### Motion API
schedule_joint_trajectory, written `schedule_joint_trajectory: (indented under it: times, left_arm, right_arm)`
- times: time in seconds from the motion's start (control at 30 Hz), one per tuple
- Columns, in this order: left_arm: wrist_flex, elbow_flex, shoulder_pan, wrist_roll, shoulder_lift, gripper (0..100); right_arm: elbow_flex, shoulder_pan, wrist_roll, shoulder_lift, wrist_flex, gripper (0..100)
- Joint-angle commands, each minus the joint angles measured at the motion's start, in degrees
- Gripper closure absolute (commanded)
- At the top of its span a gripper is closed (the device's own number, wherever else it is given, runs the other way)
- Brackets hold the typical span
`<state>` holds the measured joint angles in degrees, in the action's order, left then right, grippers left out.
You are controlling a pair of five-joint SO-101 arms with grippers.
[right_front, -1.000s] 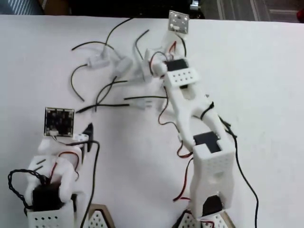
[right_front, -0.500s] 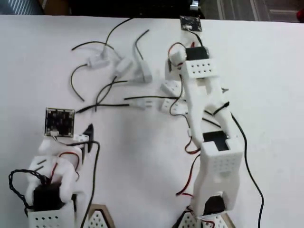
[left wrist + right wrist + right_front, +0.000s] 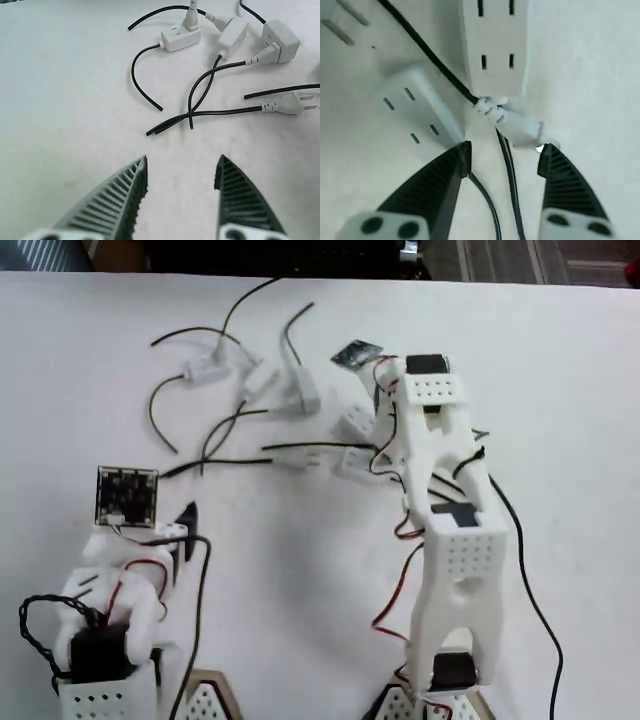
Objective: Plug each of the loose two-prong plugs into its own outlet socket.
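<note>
Right gripper (image 3: 505, 147): black ribbed jaws spread and empty. It hangs over a white moulded two-prong plug on a black cord (image 3: 512, 122), which lies at one end of a white rectangular plastic outlet block (image 3: 492, 45). This is judged a pre-grasp stance. A second white outlet block (image 3: 415, 110) lies just beside that block. Left gripper (image 3: 182, 159): jaws likewise apart and empty, held well apart from the block, presumably to leave working room.

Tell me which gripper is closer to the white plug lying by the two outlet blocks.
Right. The right gripper hangs open just above the plug. The left gripper is open over bare table, far back from it.
</note>
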<state>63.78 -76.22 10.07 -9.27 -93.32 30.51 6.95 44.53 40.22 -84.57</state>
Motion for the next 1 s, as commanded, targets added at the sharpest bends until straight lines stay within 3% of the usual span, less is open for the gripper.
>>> schedule_joint_trajectory:
  times: [0.0,0.4,0.5,0.63,0.97]
  left_arm:
    - [-0.9,-0.1,0.3,-0.3,-0.6,77]
    - [-0.9,-0.1,0.4,-0.4,-0.6,77]
    - [-0.9,-0.1,0.3,-0.4,-0.6,77]
    - [-0.9,-0.1,0.2,-0.4,-0.6,77]
    - [-0.9,-0.1,0.3,-0.5,-0.6,77]
  right_arm:
    - [6.1,-0.5,3.7,1.3,-0.6,78.7]
    - [21.8,-0.8,3.8,14.5,-2.2,80.2]
    - [24.4,-1.0,4.2,16.0,-6.5,87.8]
    - [27.7,-1.1,10.1,16.4,-11.2,98.7]
    - [35.6,-1.7,6.6,15.9,-13.8,98.1]
